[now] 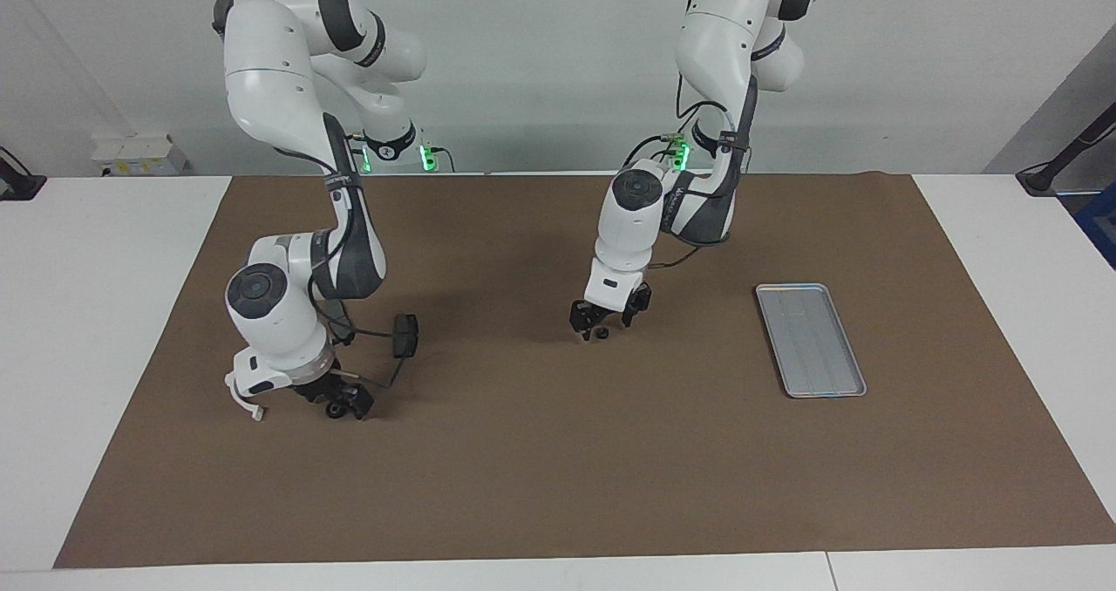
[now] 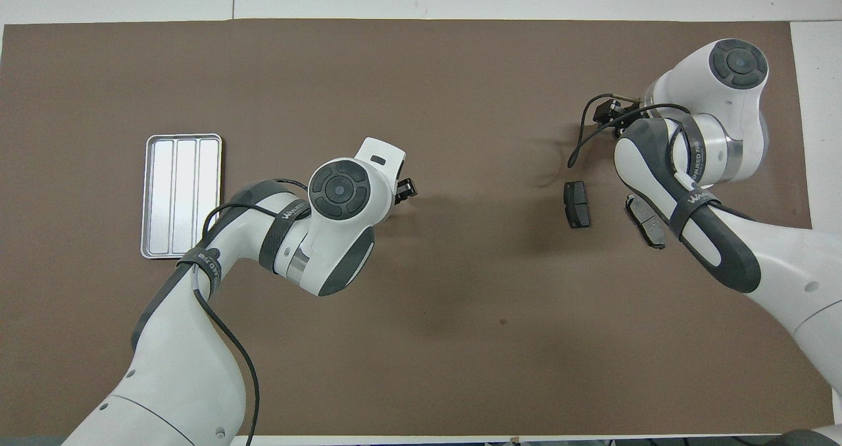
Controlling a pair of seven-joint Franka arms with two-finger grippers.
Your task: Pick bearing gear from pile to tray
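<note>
Figure: the pile, a loose scatter of parts at the right arm's end of the brown mat on the white counter [image 1: 105, 329], shows one dark grey flat pad [image 1: 405, 333] lying apart, a white curved arc bracket [image 1: 244, 404] and a small black round piece [image 1: 335, 410] at the right gripper [image 1: 344, 399], which is lowered there; whether its fingers are released or clenched cannot be told. The left gripper [image 1: 602, 322] stands low over mid-mat with another small black round piece [image 1: 602, 333] at its tips, apparently the bearing gear; its fingers are open; contact cannot be told. The shallow rectangular silver-grey metal tray [image 1: 854, 360] lies empty at the left arm's end, well apart. Judged step: pick-up, not yet carried. The next move calls for a secure grasp, a lift and travel over the tray. The facing view shows the gripper tips and round pieces; the overhead view hides these under the wrists but reveals a second grey pad [image 2: 646, 222] beside the first.
</note>
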